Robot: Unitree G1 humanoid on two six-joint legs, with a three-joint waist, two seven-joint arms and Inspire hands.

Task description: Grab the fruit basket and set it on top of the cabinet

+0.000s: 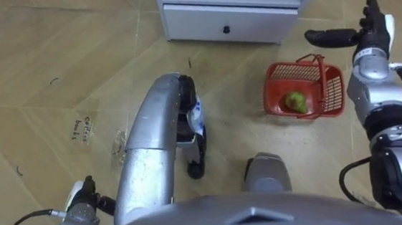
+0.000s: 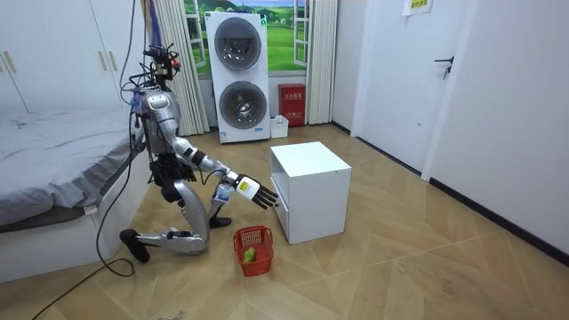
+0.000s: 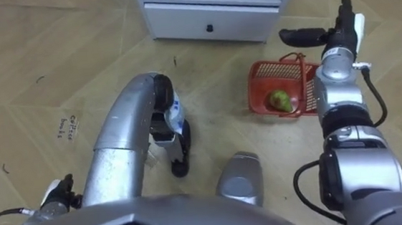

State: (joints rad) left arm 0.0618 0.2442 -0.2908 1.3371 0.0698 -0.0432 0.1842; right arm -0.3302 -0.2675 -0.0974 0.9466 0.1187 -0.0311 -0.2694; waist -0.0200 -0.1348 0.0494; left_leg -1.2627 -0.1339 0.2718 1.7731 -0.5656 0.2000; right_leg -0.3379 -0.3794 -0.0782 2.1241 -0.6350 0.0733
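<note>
A red plastic fruit basket [image 1: 333, 89] stands on the wooden floor just in front of the white cabinet, with its handle [image 1: 319, 66] raised. A green fruit [image 1: 296, 103] lies inside it. My right hand [image 1: 362, 36] hovers open above the basket's far right corner, fingers straight and thumb stretched toward the left, touching nothing. In the room view I kneel on the floor beside the basket [image 2: 253, 238], with the right hand [image 2: 254, 192] held out over it. My left hand [image 1: 84, 198] hangs low by the floor at the lower left.
The white cabinet [image 1: 233, 13] with a drawer and dark knob [image 1: 226, 30] stands close behind the basket. A bed [image 2: 53, 164] is at the room view's left and stacked washing machines [image 2: 238, 76] stand at the back wall. Open floor lies toward the room view's right.
</note>
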